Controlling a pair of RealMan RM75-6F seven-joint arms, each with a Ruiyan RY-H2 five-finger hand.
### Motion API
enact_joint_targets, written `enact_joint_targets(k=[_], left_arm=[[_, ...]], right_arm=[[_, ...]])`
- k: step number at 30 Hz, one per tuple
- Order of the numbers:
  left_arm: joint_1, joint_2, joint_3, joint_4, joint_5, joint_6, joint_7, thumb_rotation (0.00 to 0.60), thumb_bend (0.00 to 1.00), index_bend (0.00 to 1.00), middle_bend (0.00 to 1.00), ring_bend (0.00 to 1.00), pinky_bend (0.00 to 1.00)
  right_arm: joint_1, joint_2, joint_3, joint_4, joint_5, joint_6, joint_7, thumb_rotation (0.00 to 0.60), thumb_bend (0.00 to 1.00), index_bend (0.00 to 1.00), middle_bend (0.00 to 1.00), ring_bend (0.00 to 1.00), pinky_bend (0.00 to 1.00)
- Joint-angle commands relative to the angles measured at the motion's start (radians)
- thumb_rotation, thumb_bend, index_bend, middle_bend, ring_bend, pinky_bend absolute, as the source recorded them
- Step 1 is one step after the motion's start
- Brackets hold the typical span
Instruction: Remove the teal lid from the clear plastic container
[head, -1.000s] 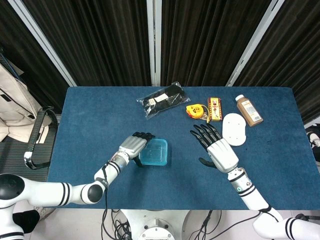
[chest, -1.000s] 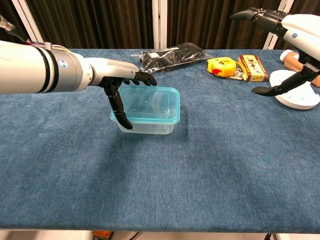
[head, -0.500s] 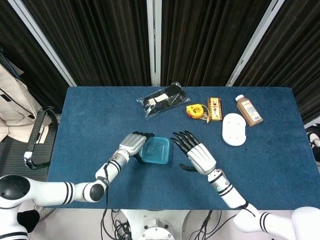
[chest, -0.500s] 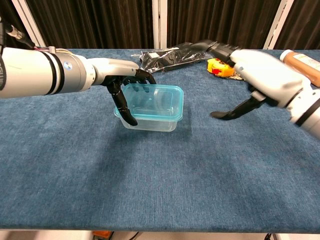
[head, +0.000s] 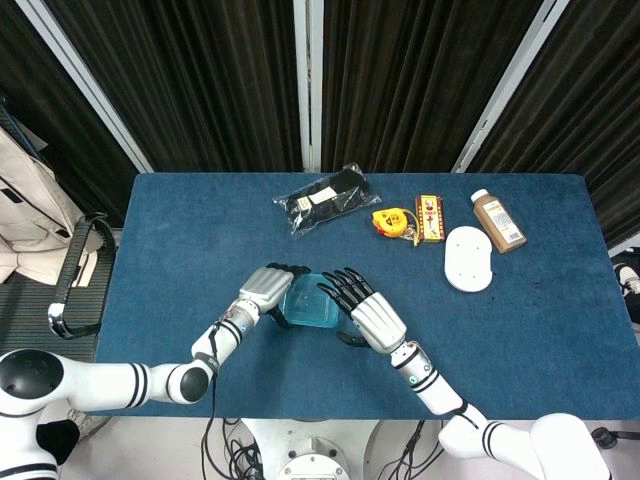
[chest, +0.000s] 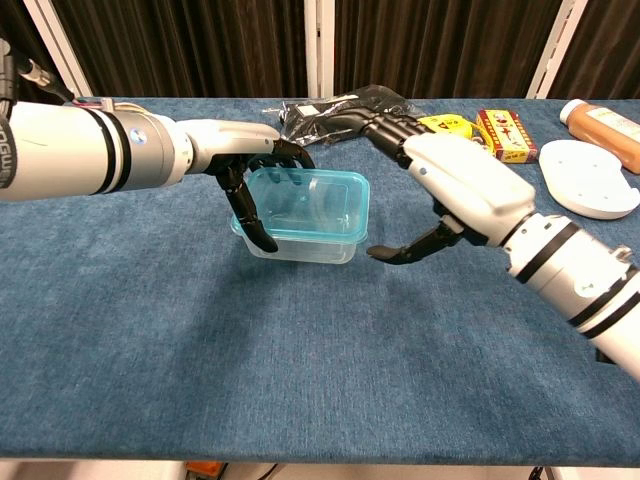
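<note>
The clear plastic container (chest: 300, 243) stands on the blue table with its teal lid (chest: 303, 203) seated on top; from the head view the lid (head: 310, 302) shows between both hands. My left hand (chest: 243, 160) grips the container's left end, thumb down the near side and fingers curled over the far rim. My right hand (chest: 463, 183) hovers at the container's right end, fingers spread above the lid's far right corner. Its thumb reaches toward the near right corner with a small gap. In the head view the left hand (head: 264, 289) and right hand (head: 366, 313) flank the container.
At the back of the table lie a black plastic bag (head: 325, 198), a yellow tape measure (head: 388, 221), a red box (head: 429, 218), a white disc (head: 468, 258) and a brown bottle (head: 498, 220). A chair (head: 78, 278) stands off the table's left edge.
My right hand has swept left from near the white disc to the container's right end. The left hand has closed tighter on the left end, nudging the container slightly.
</note>
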Motion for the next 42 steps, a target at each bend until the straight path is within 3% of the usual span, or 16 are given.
enact_joint_targets(k=[1, 20, 42], left_arm=[[0.001, 0.002, 0.000, 0.002, 0.003, -0.009, -0.012, 0.600, 0.00, 0.33, 0.33, 0.26, 0.15], [-0.006, 0.007, 0.017, 0.006, 0.014, -0.008, -0.033, 0.600, 0.00, 0.33, 0.33, 0.26, 0.15], [-0.022, -0.021, 0.026, 0.016, -0.004, 0.043, 0.017, 0.600, 0.00, 0.32, 0.32, 0.26, 0.14]], right_arm=[[0.013, -0.029, 0.003, 0.037, -0.001, 0.008, 0.007, 0.600, 0.07, 0.00, 0.00, 0.00, 0.00], [0.048, -0.072, 0.017, 0.102, 0.033, -0.006, 0.031, 0.600, 0.07, 0.00, 0.00, 0.00, 0.00], [0.062, -0.050, 0.034, 0.065, 0.052, 0.019, 0.021, 0.600, 0.09, 0.00, 0.00, 0.00, 0.00]])
